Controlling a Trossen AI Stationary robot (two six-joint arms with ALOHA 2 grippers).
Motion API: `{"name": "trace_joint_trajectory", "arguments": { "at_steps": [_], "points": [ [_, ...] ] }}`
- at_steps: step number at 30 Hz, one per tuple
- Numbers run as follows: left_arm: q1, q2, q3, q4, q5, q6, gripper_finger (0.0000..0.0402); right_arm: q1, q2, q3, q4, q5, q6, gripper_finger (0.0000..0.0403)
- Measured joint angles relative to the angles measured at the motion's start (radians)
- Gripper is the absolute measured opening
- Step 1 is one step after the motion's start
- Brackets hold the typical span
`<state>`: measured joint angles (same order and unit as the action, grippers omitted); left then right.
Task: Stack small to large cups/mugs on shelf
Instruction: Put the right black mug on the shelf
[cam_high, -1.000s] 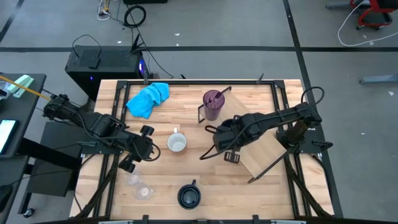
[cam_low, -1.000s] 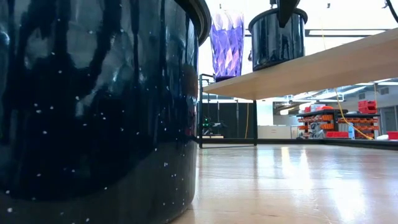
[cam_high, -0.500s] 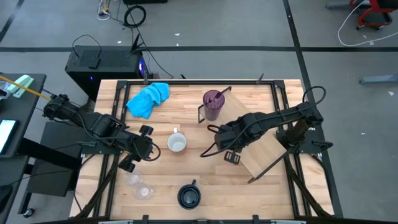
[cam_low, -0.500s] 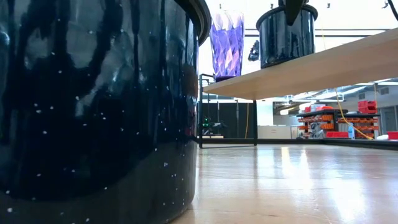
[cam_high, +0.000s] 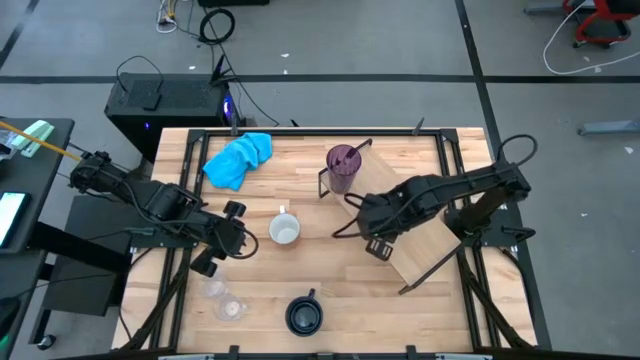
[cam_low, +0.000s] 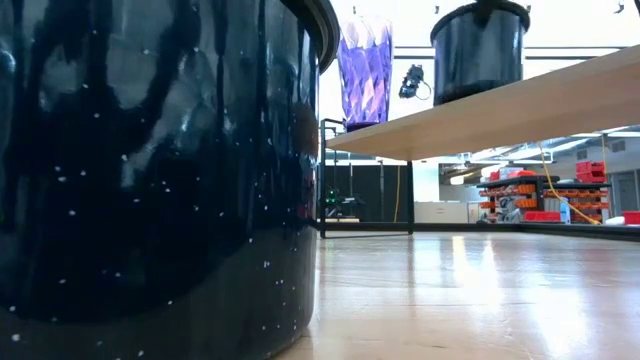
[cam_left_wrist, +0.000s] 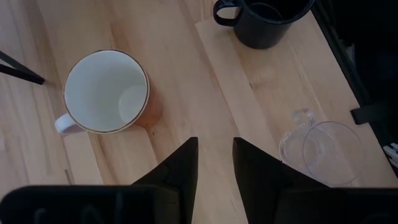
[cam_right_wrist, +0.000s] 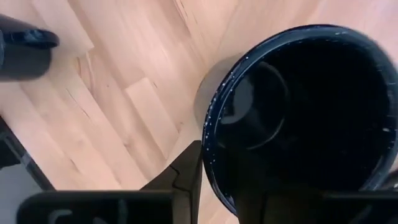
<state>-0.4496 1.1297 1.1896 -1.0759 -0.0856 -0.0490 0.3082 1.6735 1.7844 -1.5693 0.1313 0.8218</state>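
Observation:
My right gripper (cam_high: 372, 222) is shut on a dark navy mug (cam_low: 478, 52) over the light wooden shelf (cam_high: 428, 240), a little way from the purple tumbler (cam_high: 343, 166), which stands on the shelf's far end. My left gripper (cam_high: 243, 240) is open and empty, just left of the white mug (cam_high: 285, 231), which stands upright on the table. The second dark mug (cam_high: 303, 315) and the two clear glasses (cam_high: 225, 300) stand near the table's front edge. My right gripper holds the dark mug by its rim and wall (cam_right_wrist: 208, 146), one finger (cam_right_wrist: 186, 171) outside the wall and the other inside the mug. The fingers come from above, pointing down. The mug hangs upright, its base close over the shelf board (cam_low: 520, 110); whether it touches, I cannot tell.
A bright blue cloth (cam_high: 238, 158) lies at the table's far left. The near dark mug (cam_low: 150, 170) fills the left of the low view. Bare tabletop lies between the white mug and the shelf. The shelf's black wire frame (cam_high: 430, 268) stands at its near end.
My right gripper has carried the dark mug toward the table's right edge, along the shelf and away from the purple tumbler, and a little upward. The mug stays upright in the hold.

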Motion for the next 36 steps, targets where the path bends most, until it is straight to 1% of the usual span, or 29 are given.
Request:
{"name": "trace_joint_trajectory", "arguments": {
  "at_steps": [5, 8, 17, 22, 26, 30, 36],
  "points": [
    [0.000, 0.000, 0.000, 0.000, 0.000, 0.001, 0.0107, 0.016, -0.028, -0.108, -0.004, -0.025, 0.040, 0.0077],
    [0.000, 0.000, 0.000, 0.001, 0.000, 0.007, 0.0107, 0.017, -0.028, -0.136, 0.005, -0.052, 0.041, 0.0077],
    [0.000, 0.000, 0.000, 0.002, 0.000, 0.008, 0.0107, 0.016, -0.028, -0.121, 0.028, -0.076, 0.041, 0.0077],
    [0.000, 0.000, 0.000, 0.001, 0.000, 0.008, 0.0107, 0.016, -0.028, -0.116, 0.035, -0.129, 0.110, 0.0071],
    [0.000, 0.000, 0.000, 0.001, 0.000, 0.007, 0.0107, 0.016, -0.028, -0.116, 0.042, -0.141, 0.176, 0.0062],
    [0.000, 0.000, 0.000, 0.001, 0.000, 0.007, 0.0107, 0.016, -0.028, -0.116, 0.082, -0.163, 0.201, 0.0057],
    [0.000, 0.000, 0.000, -0.001, 0.000, -0.007, 0.0107, 0.028, -0.028, -0.116, 0.053, -0.177, 0.223, 0.0059]
  ]
}}
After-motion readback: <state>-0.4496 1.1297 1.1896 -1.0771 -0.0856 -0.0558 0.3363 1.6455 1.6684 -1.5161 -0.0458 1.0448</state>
